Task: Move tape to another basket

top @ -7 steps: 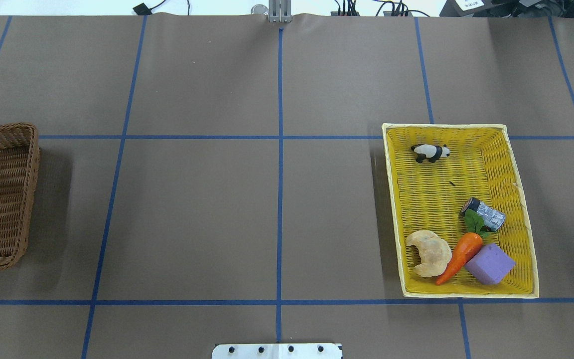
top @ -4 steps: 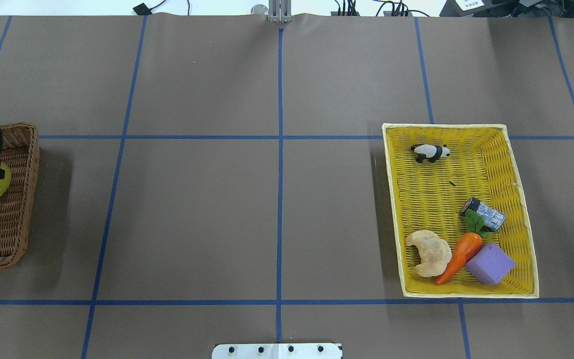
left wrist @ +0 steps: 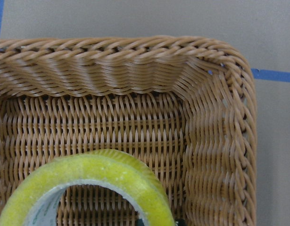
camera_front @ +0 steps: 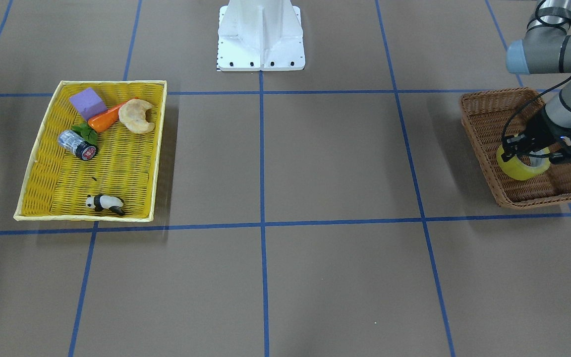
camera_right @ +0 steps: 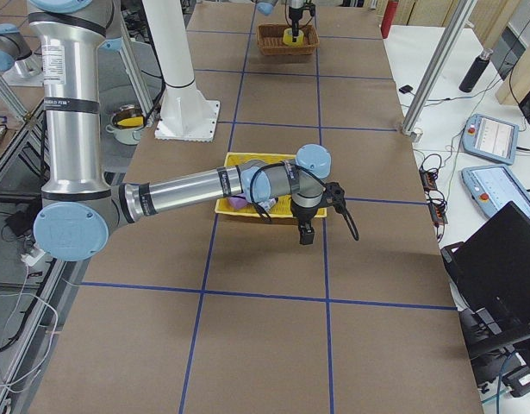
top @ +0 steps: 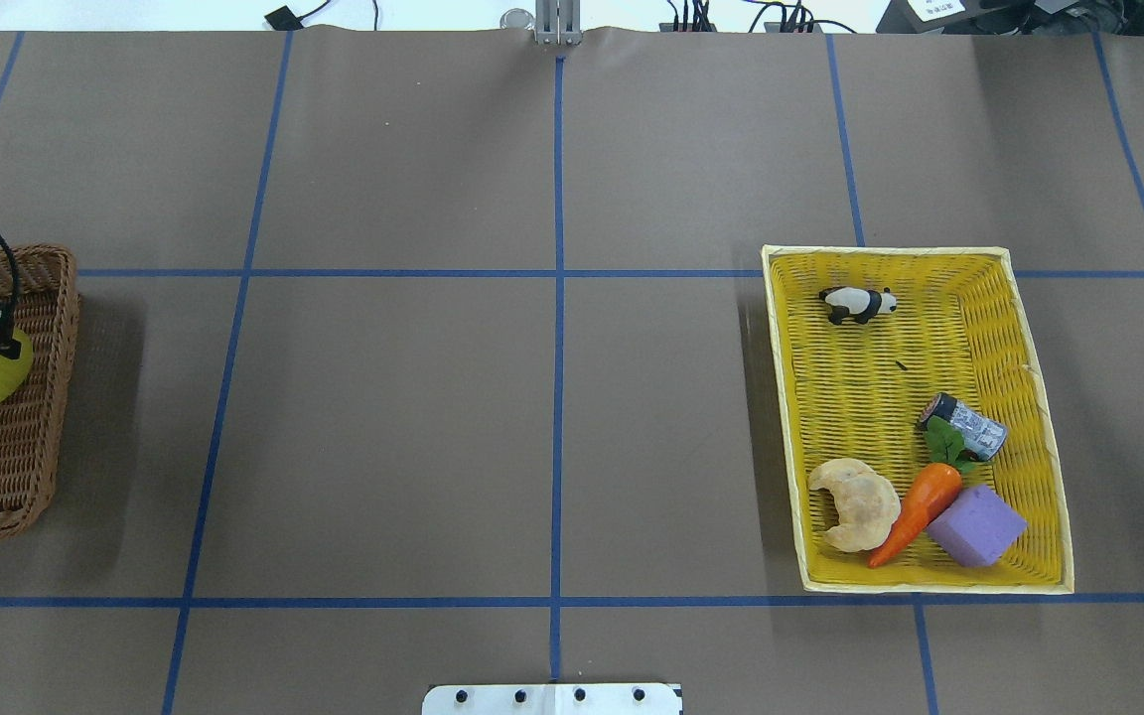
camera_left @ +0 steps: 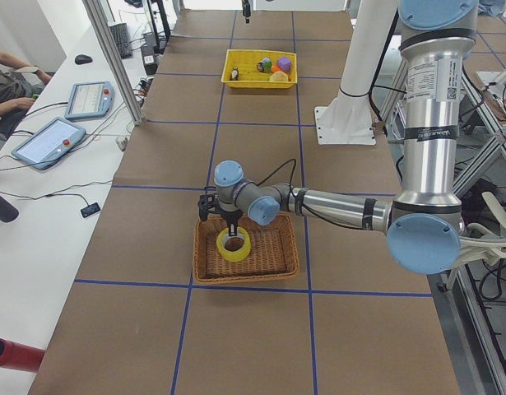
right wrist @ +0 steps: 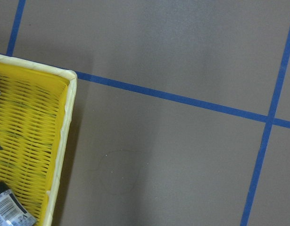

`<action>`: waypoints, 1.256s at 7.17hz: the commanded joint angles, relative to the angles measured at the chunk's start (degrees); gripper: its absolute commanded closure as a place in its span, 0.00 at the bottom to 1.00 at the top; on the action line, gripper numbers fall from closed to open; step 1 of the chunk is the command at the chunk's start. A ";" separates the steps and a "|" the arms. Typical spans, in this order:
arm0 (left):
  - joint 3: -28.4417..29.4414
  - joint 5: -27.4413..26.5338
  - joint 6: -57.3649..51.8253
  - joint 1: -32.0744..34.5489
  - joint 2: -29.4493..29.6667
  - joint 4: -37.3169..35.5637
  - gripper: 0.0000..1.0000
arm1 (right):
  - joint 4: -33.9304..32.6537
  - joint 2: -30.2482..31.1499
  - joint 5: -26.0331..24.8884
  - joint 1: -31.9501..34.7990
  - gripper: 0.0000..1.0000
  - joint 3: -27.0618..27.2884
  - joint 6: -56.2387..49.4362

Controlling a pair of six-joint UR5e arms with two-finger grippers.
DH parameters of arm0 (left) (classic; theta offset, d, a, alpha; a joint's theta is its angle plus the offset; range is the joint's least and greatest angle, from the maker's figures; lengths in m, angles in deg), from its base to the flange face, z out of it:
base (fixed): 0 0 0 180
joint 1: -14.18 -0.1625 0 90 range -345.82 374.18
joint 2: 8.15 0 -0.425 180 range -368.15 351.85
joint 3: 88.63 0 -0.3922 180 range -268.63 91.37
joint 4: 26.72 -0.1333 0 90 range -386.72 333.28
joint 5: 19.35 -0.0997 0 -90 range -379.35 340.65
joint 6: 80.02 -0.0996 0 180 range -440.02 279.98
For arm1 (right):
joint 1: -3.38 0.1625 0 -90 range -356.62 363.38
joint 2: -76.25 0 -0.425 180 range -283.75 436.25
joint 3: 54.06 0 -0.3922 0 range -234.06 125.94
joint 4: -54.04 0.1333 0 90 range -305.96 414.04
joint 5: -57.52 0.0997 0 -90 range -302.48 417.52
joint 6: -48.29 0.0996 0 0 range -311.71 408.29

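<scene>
Tape (camera_front: 516, 169) has edged sideways with the left gripper (camera_front: 532, 152) clamped on it, the basket (camera_front: 480, 124) beneath them; the right gripper (camera_right: 306, 231) is empty, though whether it is open I cannot tell.

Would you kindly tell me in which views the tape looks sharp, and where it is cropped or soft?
Front-facing view: the tape is fully in frame and fairly sharp. Overhead view: the left frame edge cuts it. Left wrist view: close, soft, cut by the bottom edge; the basket weave behind is crisp. Exterior left view: whole but small.
</scene>
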 commanded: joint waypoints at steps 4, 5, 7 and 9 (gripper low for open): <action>-6.94 0.70 -2.82 3.28 -0.25 -0.62 0.05 | -6.77 -5.10 0.17 2.27 0.00 0.57 -0.81; -7.67 2.88 -10.76 7.22 -0.68 -1.66 0.03 | -11.87 -7.13 0.17 3.77 0.00 0.49 -4.21; -7.33 3.87 -27.72 14.27 -0.69 -11.56 0.03 | -13.41 -6.20 -0.62 6.49 0.00 -0.04 -10.30; -3.39 5.08 -38.06 21.38 -0.60 -15.99 0.02 | -13.50 -4.26 -0.45 7.47 0.00 -0.39 -11.45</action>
